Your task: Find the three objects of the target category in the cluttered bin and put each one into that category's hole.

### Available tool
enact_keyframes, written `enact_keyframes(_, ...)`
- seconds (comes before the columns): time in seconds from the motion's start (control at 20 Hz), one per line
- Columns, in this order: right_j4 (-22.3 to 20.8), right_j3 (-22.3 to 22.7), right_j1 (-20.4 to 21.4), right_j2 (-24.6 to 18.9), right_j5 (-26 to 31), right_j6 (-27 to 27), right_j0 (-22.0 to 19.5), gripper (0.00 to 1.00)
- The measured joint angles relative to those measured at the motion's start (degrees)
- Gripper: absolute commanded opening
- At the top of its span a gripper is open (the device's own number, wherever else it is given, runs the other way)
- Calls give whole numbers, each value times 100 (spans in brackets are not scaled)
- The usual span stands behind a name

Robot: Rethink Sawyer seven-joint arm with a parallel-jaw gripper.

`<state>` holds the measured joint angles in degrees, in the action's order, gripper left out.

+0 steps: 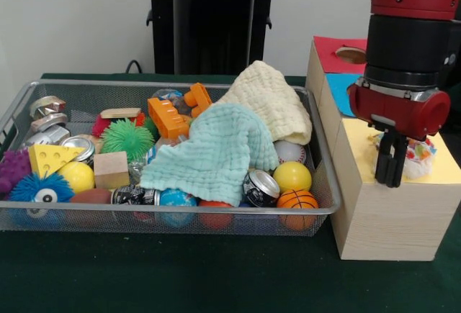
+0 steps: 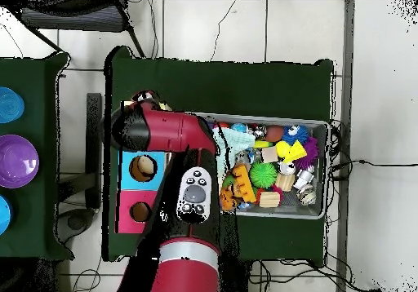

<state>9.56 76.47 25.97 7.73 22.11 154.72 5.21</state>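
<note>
My gripper (image 1: 391, 182) hangs at a slight tilt over the yellow paper surround (image 1: 441, 171) on top of the pale wooden box (image 1: 389, 219). A crumpled white wrapper with red, blue and orange spots (image 1: 419, 156) lies on the yellow top right behind and beside the gripper, covering the hole there. I cannot tell whether the gripper holds it. The wire mesh bin (image 1: 166, 211) stands left of the box, full of clutter; I make out no other spotted wrapper in it. In the overhead view the arm (image 2: 163, 130) hides the gripper and the yellow hole; the bin (image 2: 325, 170) lies to its right.
A mint waffle cloth (image 1: 216, 151) and a cream one (image 1: 270, 101) drape over balls, cans, orange blocks and spiky toys in the bin. The blue surround (image 1: 340, 83) and the red-surrounded hole (image 1: 351, 55) lie farther back on the box. Coloured bowls (image 2: 16, 160) stand on a side table.
</note>
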Motion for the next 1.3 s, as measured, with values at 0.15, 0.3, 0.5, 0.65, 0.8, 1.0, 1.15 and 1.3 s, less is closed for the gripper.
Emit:
enact_keyframes(0.15,1,-24,-1,-146,-1,0,-99,0)
enact_keyframes(0.3,-4,-23,11,-221,20,0,-153,0)
enact_keyframes(0.5,-13,-23,28,-284,98,0,-177,0)
enact_keyframes(0.65,-19,-22,54,-296,254,0,-175,0)
enact_keyframes(0.8,-21,-22,77,-296,448,0,-167,0)
enact_keyframes(1.0,-34,-20,118,-296,747,0,-133,0)
enact_keyframes(1.15,-41,-6,157,-296,894,0,-90,0)
enact_keyframes(1.3,-47,-7,170,-297,908,0,-67,0)
